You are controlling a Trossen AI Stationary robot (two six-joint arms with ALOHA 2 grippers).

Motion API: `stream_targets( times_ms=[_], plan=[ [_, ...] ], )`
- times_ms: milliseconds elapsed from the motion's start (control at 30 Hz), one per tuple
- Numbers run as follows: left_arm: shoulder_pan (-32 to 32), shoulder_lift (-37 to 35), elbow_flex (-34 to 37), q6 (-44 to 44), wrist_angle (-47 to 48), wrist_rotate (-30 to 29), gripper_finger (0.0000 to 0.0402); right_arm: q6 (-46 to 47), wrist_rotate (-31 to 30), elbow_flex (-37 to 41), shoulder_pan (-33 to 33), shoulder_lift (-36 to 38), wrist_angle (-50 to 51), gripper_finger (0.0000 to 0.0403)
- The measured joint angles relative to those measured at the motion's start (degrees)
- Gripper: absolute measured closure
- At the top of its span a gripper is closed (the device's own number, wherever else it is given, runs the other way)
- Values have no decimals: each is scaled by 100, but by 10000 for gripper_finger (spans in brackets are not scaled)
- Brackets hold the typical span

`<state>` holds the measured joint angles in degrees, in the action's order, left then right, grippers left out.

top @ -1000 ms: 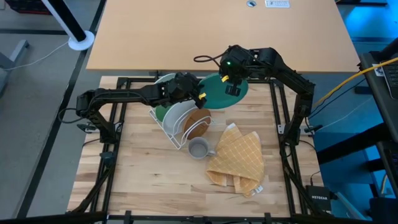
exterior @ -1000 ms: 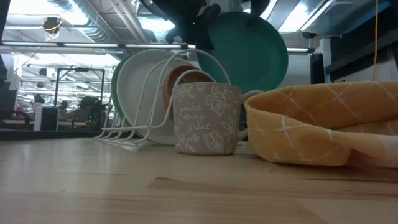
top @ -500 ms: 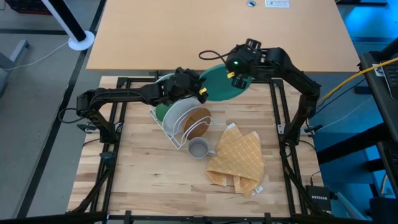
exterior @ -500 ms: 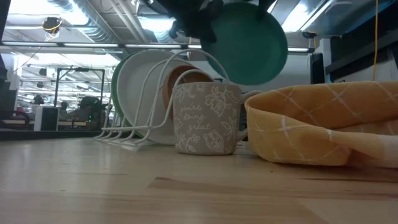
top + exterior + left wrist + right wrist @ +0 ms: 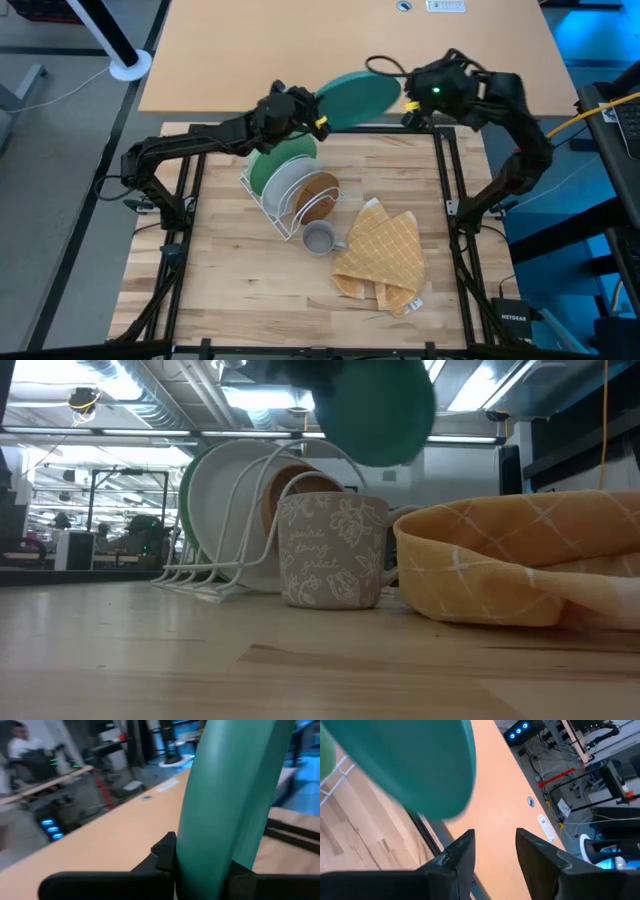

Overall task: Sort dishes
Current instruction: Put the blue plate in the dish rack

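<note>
Currently the left gripper [image 5: 318, 122] is clamped on the rim of the large dark teal plate [image 5: 357, 97], which hangs in the air just beyond the white wire rack [image 5: 272, 205], over its far side. The right gripper [image 5: 408, 103] sits beside the plate's other edge with its fingers spread and nothing between them. Green plate [image 5: 270, 165], white plate [image 5: 290, 186] and brown wooden plate [image 5: 318, 197] stand in the rack. Likely best now: keep the teal plate edge-on and line it up with a free slot behind the green plate before lowering.
</note>
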<state>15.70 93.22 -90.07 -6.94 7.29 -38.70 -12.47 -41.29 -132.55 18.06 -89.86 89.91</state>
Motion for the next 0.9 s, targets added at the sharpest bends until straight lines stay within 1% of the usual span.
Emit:
stream_targets(
  times_ms=[167,400,467,633,733,900],
  plan=[
    [1,-408,-137,-253,593,-621,379,239,55,0,0,246,-2,258],
    [-76,-1188,-142,-109,1505,-1475,378,324,136,0,-2,340,15,258],
    [-112,-1389,-144,182,1932,-1554,379,324,168,0,-2,342,15,258],
    [-205,-1702,-145,1163,3383,-1665,379,322,297,2,-4,342,14,258],
    [-239,-1756,-144,1789,4216,-1797,378,323,338,3,-4,342,13,258],
    [-238,-1746,-144,2538,5157,-1923,378,322,338,4,-4,342,13,258]
  ],
)
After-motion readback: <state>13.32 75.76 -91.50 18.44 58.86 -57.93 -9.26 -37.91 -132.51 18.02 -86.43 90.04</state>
